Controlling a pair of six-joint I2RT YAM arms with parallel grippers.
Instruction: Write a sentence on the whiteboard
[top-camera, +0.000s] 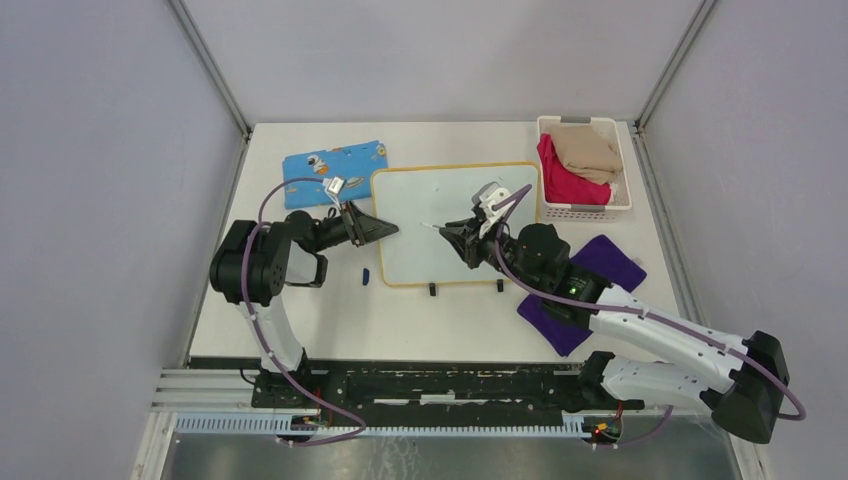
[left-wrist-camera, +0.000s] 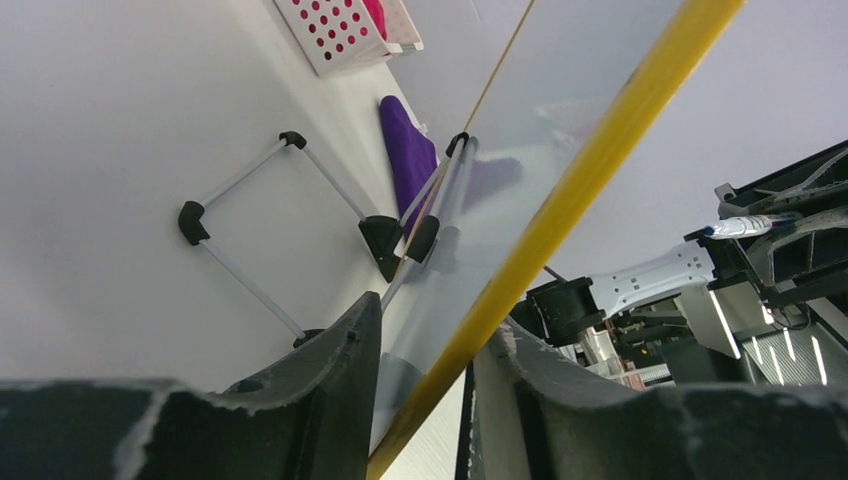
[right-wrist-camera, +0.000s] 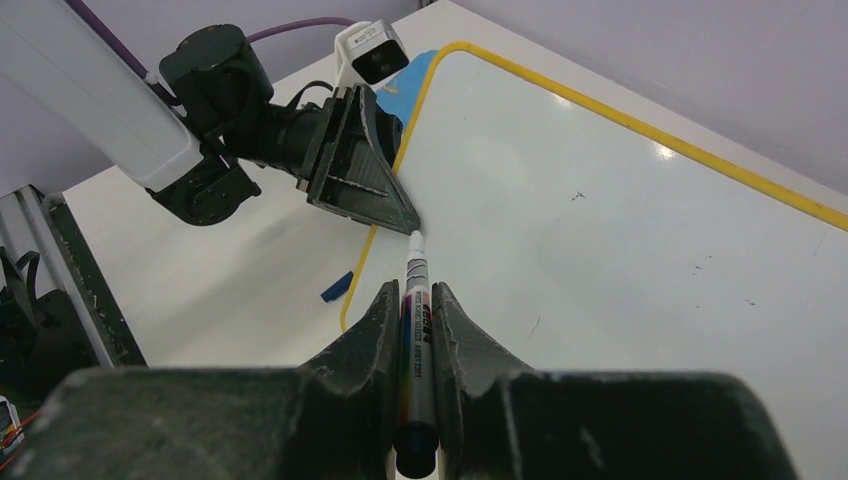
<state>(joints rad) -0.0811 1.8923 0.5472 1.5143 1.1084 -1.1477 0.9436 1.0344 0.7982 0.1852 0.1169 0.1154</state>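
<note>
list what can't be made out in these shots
- Left wrist view: whether the left gripper pinches the whiteboard rim; its own fingers and the bottom edge hide the contact.
- Right wrist view: whether the marker tip touches the board, too small to judge; its label print is blurred.
- Top view: what lies under the cloths in the basket; they cover it.

left gripper: jaws parted, pointing inward | right gripper: clamped on marker (arm stretched forward-left)

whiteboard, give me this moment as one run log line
left gripper: jaws astride whiteboard rim | right gripper: shut on marker, tip over whiteboard | writing: none yet
</note>
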